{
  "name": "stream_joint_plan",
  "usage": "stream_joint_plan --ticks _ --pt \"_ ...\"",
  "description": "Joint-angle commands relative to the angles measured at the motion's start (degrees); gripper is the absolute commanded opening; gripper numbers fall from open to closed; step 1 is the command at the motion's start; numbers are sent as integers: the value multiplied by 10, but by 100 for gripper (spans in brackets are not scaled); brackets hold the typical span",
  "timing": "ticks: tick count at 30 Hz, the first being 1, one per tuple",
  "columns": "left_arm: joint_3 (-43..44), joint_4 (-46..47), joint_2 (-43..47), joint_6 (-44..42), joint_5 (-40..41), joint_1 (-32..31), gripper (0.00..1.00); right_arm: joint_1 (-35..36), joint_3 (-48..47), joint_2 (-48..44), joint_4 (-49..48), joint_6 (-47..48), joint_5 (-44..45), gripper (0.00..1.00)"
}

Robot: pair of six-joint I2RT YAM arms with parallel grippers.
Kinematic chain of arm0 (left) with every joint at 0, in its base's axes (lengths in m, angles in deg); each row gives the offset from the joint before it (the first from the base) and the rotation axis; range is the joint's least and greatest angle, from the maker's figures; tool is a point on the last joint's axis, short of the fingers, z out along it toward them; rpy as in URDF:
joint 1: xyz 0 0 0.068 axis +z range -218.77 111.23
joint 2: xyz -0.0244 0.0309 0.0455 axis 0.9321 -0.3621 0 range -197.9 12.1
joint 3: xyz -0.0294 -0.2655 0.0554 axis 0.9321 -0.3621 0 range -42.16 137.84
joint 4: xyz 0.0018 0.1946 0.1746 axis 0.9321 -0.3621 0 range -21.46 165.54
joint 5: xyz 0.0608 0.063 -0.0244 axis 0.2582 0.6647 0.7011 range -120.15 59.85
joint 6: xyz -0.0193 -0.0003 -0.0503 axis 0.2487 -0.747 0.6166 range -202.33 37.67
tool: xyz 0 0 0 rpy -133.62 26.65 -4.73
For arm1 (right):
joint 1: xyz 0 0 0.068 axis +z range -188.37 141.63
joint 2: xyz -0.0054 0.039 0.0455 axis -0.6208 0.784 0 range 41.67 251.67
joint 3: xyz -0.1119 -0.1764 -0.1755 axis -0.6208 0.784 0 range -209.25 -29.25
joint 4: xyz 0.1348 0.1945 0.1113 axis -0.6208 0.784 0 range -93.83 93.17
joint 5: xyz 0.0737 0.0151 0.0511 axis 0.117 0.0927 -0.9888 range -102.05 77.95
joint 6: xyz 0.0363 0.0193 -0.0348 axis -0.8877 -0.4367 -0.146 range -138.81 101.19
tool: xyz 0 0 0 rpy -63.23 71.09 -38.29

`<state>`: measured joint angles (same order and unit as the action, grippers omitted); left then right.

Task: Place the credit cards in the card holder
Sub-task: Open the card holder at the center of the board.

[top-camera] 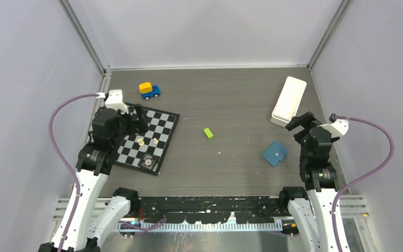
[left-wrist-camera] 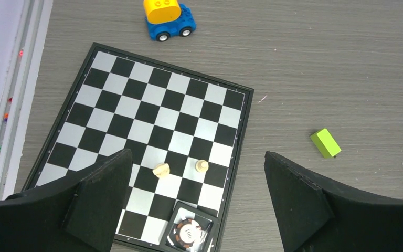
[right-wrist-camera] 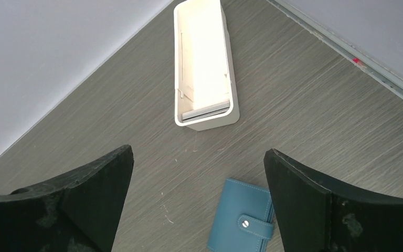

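Nothing looks done yet: the card holder (right-wrist-camera: 244, 223) lies snapped shut on the worktop (top-camera: 231, 105), with no credit cards plainly visible. The left gripper (left-wrist-camera: 197, 155) and right gripper (right-wrist-camera: 198, 150) both have their fingers spread and empty.

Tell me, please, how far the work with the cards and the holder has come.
Done: nothing yet; the card holder lies shut, its strap snapped. In hand: nothing; both arms' jaws stand open and empty. Left: all of it. No loose card shows; the flat grey thing in the white tray may be cards.
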<state>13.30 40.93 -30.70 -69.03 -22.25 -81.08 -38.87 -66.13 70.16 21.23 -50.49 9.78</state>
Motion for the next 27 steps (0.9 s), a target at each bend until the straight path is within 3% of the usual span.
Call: stream_joint_plan --ticks 1,8,15,19,27 --pt "-1 12 27 12 14 -2 100 1 -30 15 16 -9 -10 100" --pt "-37 28 22 1 -15 -2 100 1 -66 64 143 -50 -78 99" --pt "5 16 -92 20 -116 -34 97 1 -46 93 247 -109 -145 97" --pt "51 11 -150 28 -166 -56 98 1 -28 114 261 -150 -129 96" --pt "32 29 -166 20 -201 -57 99 1 10 220 231 -194 -112 90"
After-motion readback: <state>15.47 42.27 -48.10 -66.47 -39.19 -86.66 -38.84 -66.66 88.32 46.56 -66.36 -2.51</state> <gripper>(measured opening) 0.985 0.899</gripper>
